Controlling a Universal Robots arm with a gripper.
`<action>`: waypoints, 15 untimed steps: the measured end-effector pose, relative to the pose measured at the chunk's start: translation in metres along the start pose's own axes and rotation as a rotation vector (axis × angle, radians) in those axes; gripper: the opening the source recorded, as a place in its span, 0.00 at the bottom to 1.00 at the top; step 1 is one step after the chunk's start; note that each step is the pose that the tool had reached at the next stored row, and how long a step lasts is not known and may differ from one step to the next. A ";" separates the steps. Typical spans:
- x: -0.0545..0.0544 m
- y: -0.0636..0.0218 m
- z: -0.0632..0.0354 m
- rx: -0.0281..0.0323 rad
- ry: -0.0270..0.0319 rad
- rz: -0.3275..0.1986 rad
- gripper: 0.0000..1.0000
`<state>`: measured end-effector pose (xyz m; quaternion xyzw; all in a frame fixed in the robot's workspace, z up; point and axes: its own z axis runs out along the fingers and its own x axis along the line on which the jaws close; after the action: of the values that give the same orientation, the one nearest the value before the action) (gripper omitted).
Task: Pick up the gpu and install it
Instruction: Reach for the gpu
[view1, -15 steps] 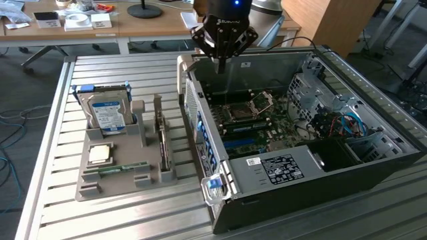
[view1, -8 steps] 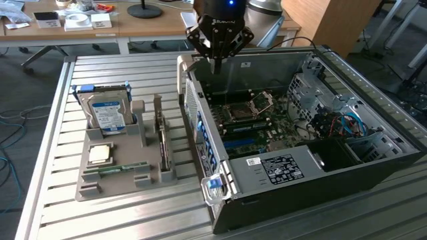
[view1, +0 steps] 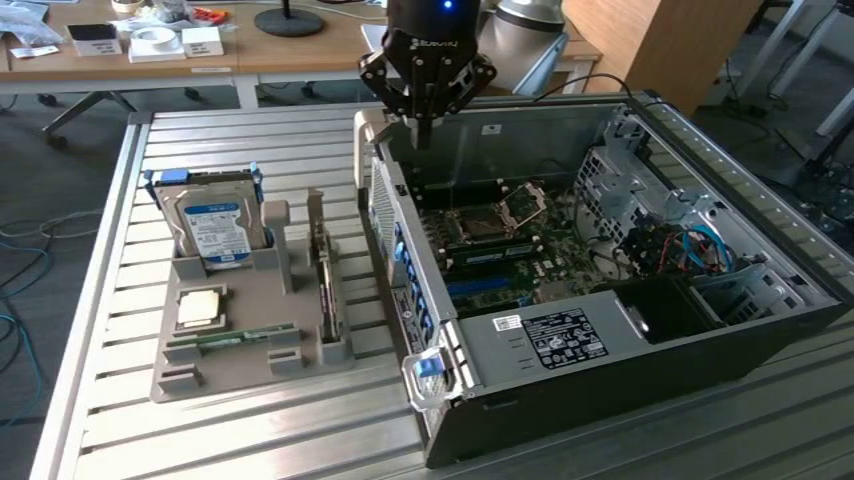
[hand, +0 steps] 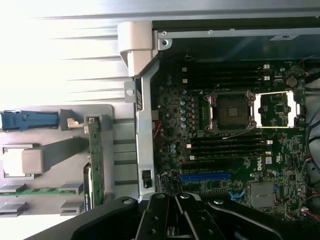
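**Item:** gpu (view1: 324, 292), a thin dark card standing on its long edge in a slot of the grey parts tray (view1: 187, 372), left of centre in the exterior view, just beside the open computer case (view1: 561, 405)

**Tray neighbours:** upright hard drive (view1: 214, 232) toward the upper left; pale square chip (view1: 200, 305) and green RAM stick (view1: 247, 336) lying flat, lower left

**Case:** side panel off, motherboard (view1: 521, 250) exposed, blue expansion slot (hand: 205, 176) vacant

**Jaws:** together, gripping nothing, hanging from the arm (view1: 427, 30) over the case's far corner at top centre of the exterior view, well apart from the gpu

**Support:** slatted metal bench (view1: 267, 445)

**Progress:** none showing; the card is untouched in its tray slot, so both pickup and installation remain outstanding
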<state>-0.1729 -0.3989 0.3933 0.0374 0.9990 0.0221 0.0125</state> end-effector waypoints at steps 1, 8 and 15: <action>0.002 -0.0001 0.0000 0.0000 0.0000 0.000 0.11; 0.014 -0.0011 -0.0004 0.0000 0.0000 0.000 0.11; 0.027 -0.0020 -0.0007 0.0001 0.0000 0.000 0.11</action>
<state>-0.1996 -0.3988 0.3933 0.0374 0.9990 0.0221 0.0125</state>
